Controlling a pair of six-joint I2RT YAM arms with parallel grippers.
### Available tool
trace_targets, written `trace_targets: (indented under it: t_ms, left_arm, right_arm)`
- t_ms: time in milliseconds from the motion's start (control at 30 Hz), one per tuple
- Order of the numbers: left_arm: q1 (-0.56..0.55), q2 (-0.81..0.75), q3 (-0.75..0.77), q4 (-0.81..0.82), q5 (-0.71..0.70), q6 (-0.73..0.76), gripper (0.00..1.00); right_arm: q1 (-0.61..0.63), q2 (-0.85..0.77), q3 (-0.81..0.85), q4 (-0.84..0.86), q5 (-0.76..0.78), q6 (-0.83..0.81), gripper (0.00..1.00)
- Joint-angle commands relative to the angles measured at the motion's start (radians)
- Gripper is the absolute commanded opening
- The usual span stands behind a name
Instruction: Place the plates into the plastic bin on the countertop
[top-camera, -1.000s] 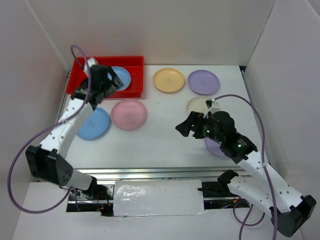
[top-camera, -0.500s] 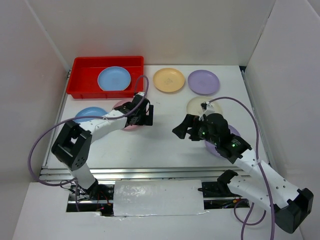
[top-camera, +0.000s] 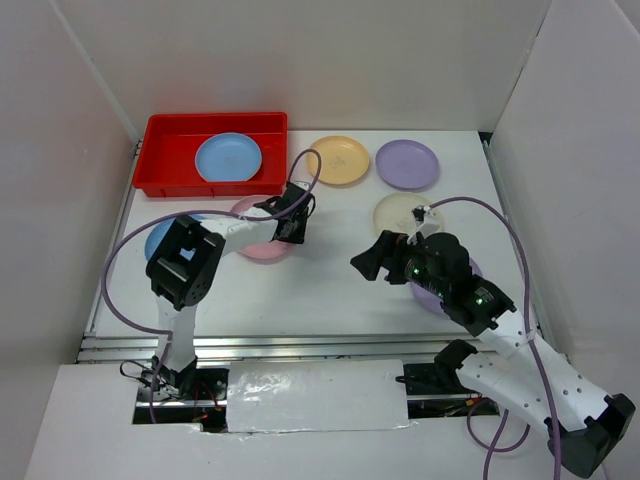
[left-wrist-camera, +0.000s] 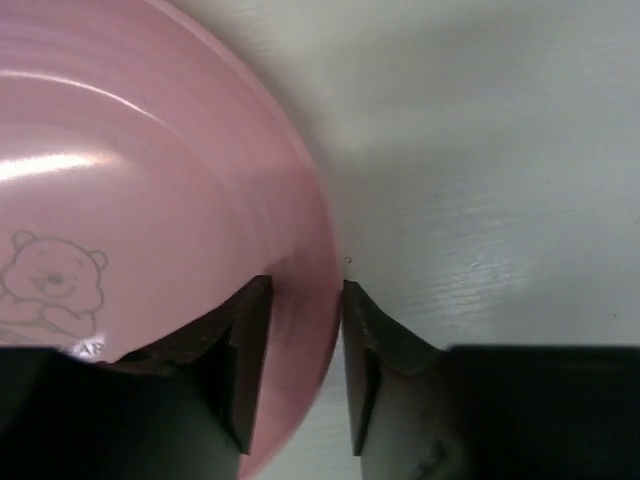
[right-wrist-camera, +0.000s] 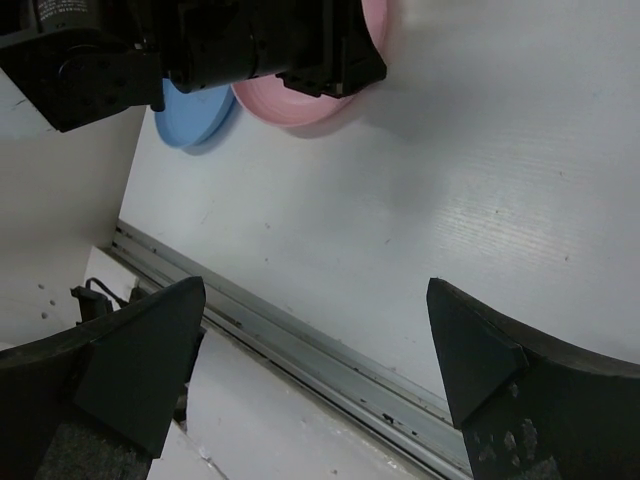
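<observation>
Currently the pink plate (left-wrist-camera: 150, 180) is lying flat on the countertop (top-camera: 330, 290), just beside the near right corner of the plastic bin (top-camera: 180, 186). Its right-hand rim is straddled by the left gripper (left-wrist-camera: 305, 330): one of the fingers (left-wrist-camera: 245, 350) is set over the inside of the dish and the other outside its edge, with the rim between them. The jaws are seen part-way apart, and whether the rim is actually pinched cannot be told from either view. The step in hand is judged to be the securing of this plate for transfer. It would be done well if the closure were completed before any lift is attempted, with the rim seated deep between the pads rather than at their tips, since a smooth, shallow plastic lip is likely to slip or pivot. The plate should then be raised clear of the bin's wall, kept near level, and set down in the free left part beside the blue plate (top-camera: 228, 157) lying inside. The right gripper (right-wrist-camera: 315, 300) is held wide open and empty over bare table, well apart from the pink plate, and is best left out of the path. A yellow plate (top-camera: 338, 160), a purple plate (top-camera: 407, 164) and a cream plate (top-camera: 400, 212) are seen outside the bin.
</observation>
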Motion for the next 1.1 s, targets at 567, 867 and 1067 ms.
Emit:
trace_targets:
  t_ms: [567, 867, 1067]
  left_arm:
    - [-0.275, -0.320, 0.288, -0.330, -0.340, 0.022, 0.00]
    - [-0.012, 0.024, 0.750, -0.304, -0.449, 0.238, 0.00]
    - [0.115, 0.279, 0.964, -0.159, -0.445, 0.422, 0.00]
  right_arm:
    - [0.016, -0.134, 0.137, -0.141, 0.103, -0.026, 1.00]
    - [0.011, -0.134, 0.125, -0.135, 0.082, -0.030, 1.00]
    - [0.019, -0.137, 0.124, -0.124, 0.017, -0.035, 1.00]
